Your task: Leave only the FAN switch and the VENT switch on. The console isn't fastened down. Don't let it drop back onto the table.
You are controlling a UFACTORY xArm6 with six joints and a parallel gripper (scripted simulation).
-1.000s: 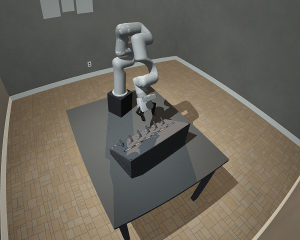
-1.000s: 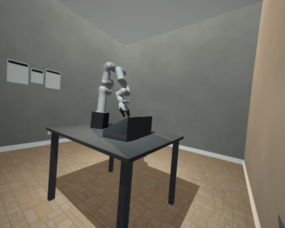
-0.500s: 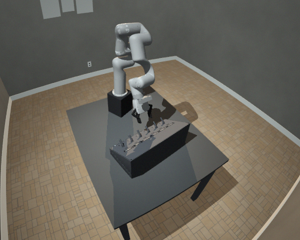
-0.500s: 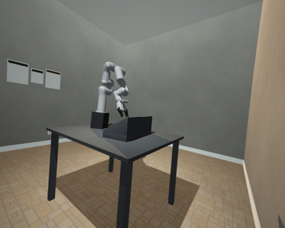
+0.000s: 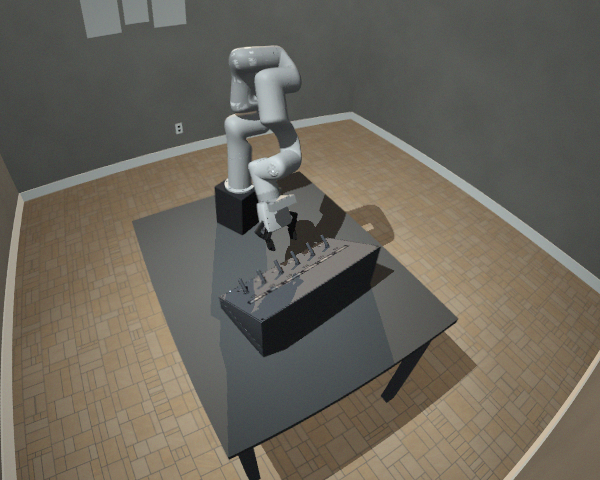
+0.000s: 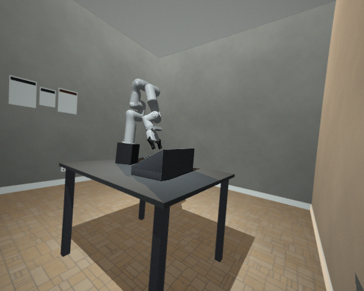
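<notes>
- We take the console [image 5: 310,302] as our landmark: a dark wedge-shaped box resting on the dark table [image 5: 186,248], set at an angle to the table's edges, near the middle of the top.
- Along the console's sloped upper face we see a row of small upright switches [image 5: 285,264], with a pale label strip just below them; the lettering is too small for us to read, so we cannot tell which are FAN and VENT.
- Our gripper [image 5: 278,238] hangs above the table just behind the console's switch row, on the side facing the arm's black pedestal [image 5: 228,214], apart from the levers.
- Its jaws stand spread wide and released, with nothing between them.
- In the exterior view the gripper [image 6: 155,143] sits just above the console's [image 6: 173,164] top edge, fingers pointing down.
- The pedestal stands behind the console, near the table's far edge.
</notes>
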